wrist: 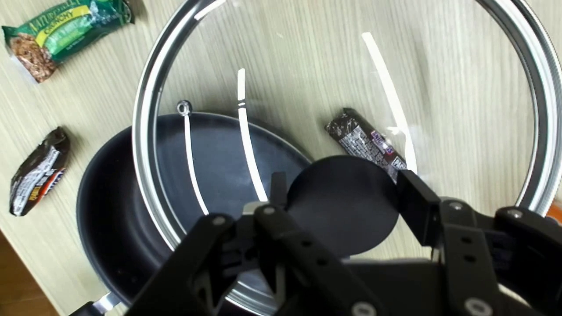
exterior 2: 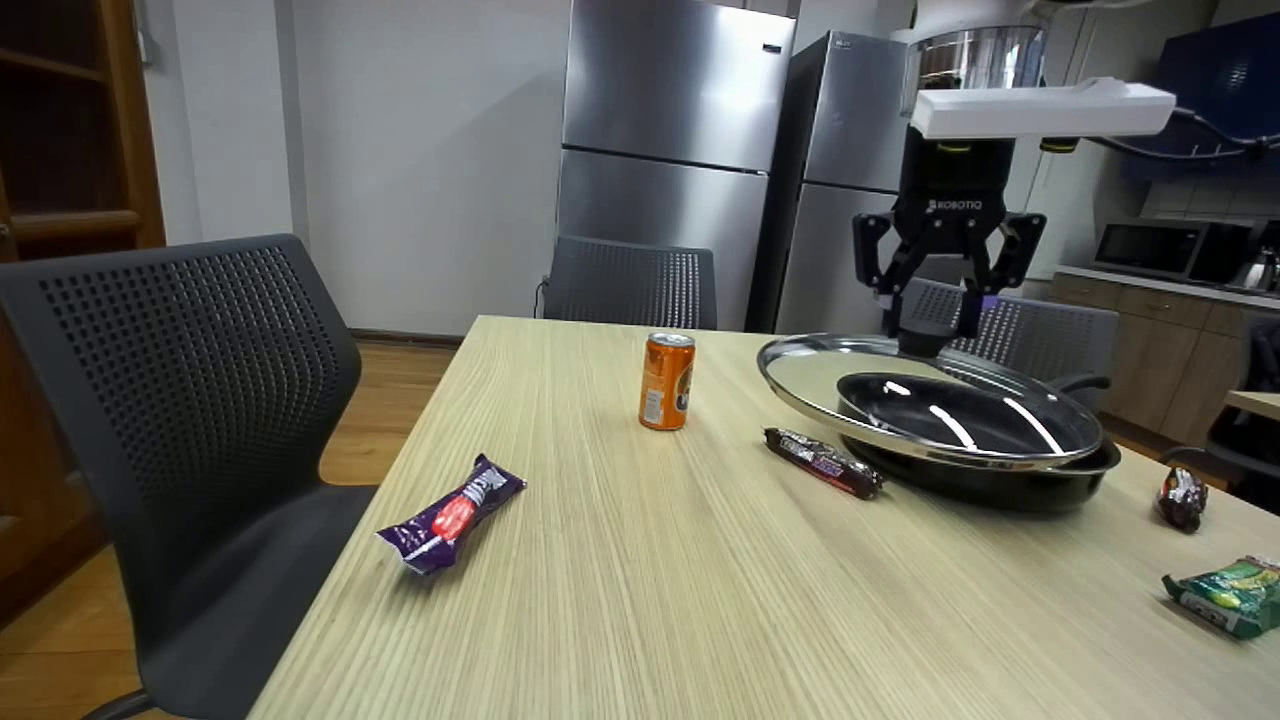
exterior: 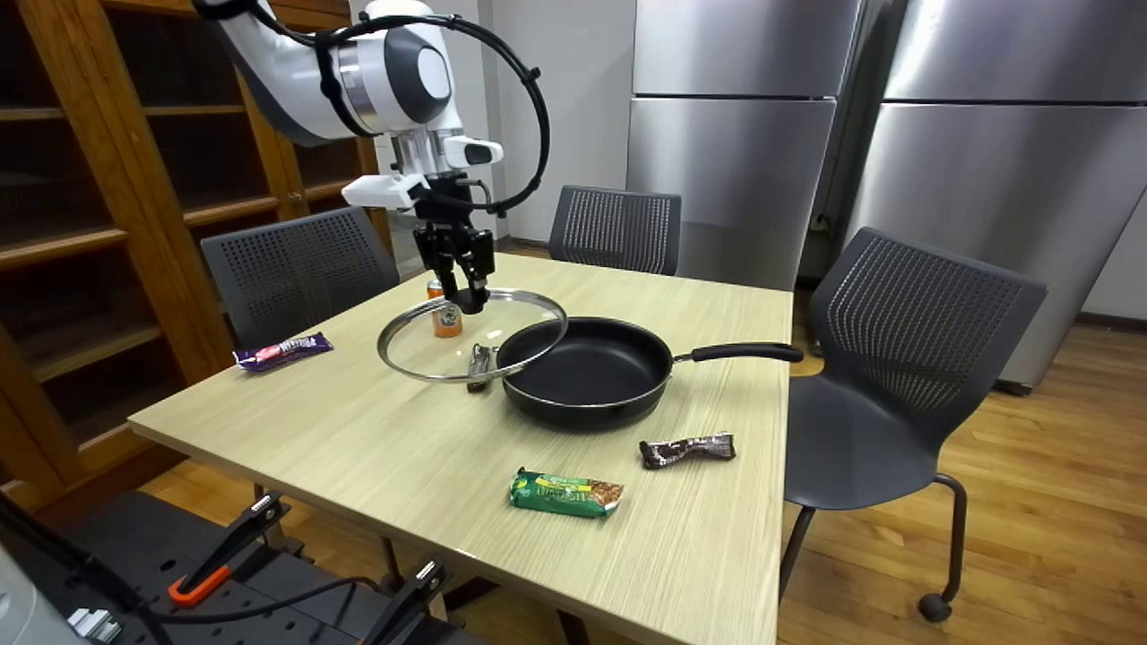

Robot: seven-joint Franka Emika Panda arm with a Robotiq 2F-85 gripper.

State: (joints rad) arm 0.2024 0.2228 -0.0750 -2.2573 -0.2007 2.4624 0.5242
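My gripper [exterior: 468, 300] is shut on the black knob [wrist: 342, 206] of a round glass lid with a metal rim [exterior: 419, 374]. The fingers sit on both sides of the knob, as the wrist view shows with the gripper [wrist: 341, 188]. The lid [exterior 2: 930, 415] is held tilted above the table, partly over a black frying pan [exterior: 591, 363]. The pan [wrist: 109, 193] shows partly through the glass. I cannot tell whether the rim touches the pan. A dark-wrapped bar [exterior 2: 825, 462] lies beside the pan, seen through the lid in the wrist view [wrist: 364, 138].
An orange can [exterior 2: 667, 380] stands on the wooden table [exterior: 358, 403]. A purple packet [exterior: 282, 351] lies near the table's edge. A green packet [exterior: 566, 494] and another dark-wrapped bar [exterior: 687, 450] lie near the pan. The pan's handle [exterior: 744, 352] reaches over the table edge. Chairs [exterior: 887, 385] surround the table.
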